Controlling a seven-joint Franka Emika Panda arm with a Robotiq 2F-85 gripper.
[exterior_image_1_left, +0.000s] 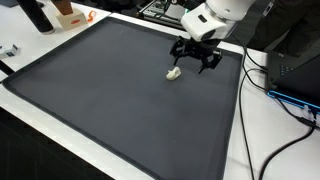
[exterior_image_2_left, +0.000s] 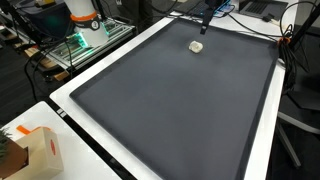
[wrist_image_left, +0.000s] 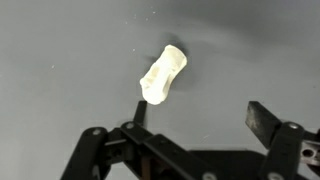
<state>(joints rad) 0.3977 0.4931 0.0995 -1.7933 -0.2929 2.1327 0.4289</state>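
Approach phase: the gripper (exterior_image_1_left: 195, 60), fingers wide, hovers beside the pale lump (exterior_image_1_left: 173, 73) at upper centre; grasping calls for centring over it.

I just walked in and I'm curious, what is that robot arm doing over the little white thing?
A robot arm's gripper hangs just above a small whitish lump that lies on a big dark grey mat. Its jaws are open and hold nothing. In the wrist view the lump sits a little beyond the fingers, not between them, so nothing touches it yet.
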